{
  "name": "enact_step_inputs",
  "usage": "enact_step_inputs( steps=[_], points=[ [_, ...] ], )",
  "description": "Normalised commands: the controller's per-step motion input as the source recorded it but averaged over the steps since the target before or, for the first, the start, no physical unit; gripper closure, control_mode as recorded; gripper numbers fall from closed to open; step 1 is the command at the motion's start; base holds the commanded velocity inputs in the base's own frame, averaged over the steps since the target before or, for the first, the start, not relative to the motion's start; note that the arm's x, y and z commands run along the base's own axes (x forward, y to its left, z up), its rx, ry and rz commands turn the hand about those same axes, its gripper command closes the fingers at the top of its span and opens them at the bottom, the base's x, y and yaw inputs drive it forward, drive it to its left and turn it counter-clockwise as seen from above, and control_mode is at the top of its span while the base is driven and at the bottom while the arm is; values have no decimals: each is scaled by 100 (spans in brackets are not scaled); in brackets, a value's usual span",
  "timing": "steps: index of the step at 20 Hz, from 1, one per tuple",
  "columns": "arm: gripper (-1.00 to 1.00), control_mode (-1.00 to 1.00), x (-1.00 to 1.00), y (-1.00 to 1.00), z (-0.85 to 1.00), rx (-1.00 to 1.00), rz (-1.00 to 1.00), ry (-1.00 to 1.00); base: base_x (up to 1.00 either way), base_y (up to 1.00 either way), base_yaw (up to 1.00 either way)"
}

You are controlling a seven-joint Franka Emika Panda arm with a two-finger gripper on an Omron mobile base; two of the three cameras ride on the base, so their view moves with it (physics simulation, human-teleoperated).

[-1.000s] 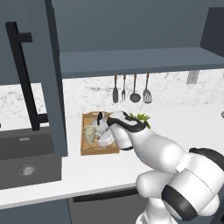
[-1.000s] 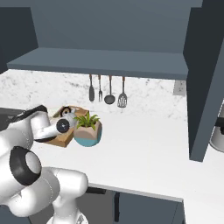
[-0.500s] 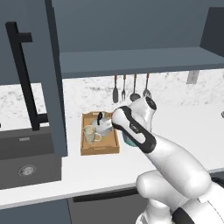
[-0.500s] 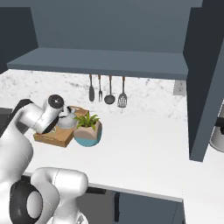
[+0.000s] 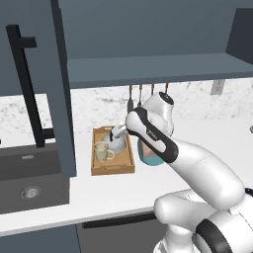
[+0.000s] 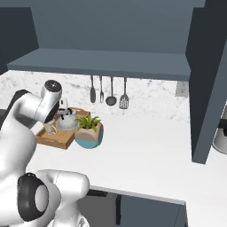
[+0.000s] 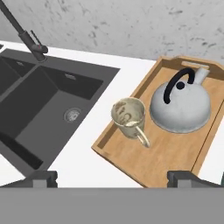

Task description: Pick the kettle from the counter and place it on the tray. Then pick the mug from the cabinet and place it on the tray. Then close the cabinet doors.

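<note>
The wooden tray (image 7: 165, 158) lies on the white counter (image 6: 146, 146) right of the sink. In it the silver kettle (image 7: 180, 106) with its black handle stands beside the beige mug (image 7: 128, 114), both upright. My gripper (image 7: 113, 179) hovers above the tray's near side, open, with nothing between its fingers. From the left base I see the gripper (image 5: 118, 131) just over the kettle (image 5: 116, 144), mug (image 5: 102, 151) and tray (image 5: 112, 167). The cabinet doors stand open: one on the left (image 5: 42, 84), one on the right (image 6: 208, 84). The cabinet shelf (image 6: 102, 62) is bare.
The dark sink (image 7: 39, 100) with its faucet (image 7: 27, 37) lies left of the tray. A pink-and-teal plant pot (image 6: 88, 133) stands close by the tray's right side. Several utensils (image 6: 108, 91) hang on the back wall. A metal pot (image 6: 221, 135) sits at the far right.
My hand has lifted off the tray and drawn back a little, and the arm's elbow has swung up. Mug and kettle stay put in the tray.
</note>
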Motion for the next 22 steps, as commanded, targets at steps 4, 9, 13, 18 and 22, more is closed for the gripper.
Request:
enact_step_inputs(
  steps=[4, 9, 13, 18, 22],
  points=[
    [-100, -100, -4, 0, 0, 0, 0, 0, 0, 0, 0],
    [-100, -100, -39, 3, 0, 0, -1, -1, 0, 0, 0],
    [-100, -100, -73, 0, 9, 0, -5, -2, 0, 0, 0],
    [-100, -100, -50, 7, 24, 0, -12, 0, 0, 0, 0],
    [-100, -100, -8, 13, 5, -1, -10, 0, 0, 0, 0]
  ],
)
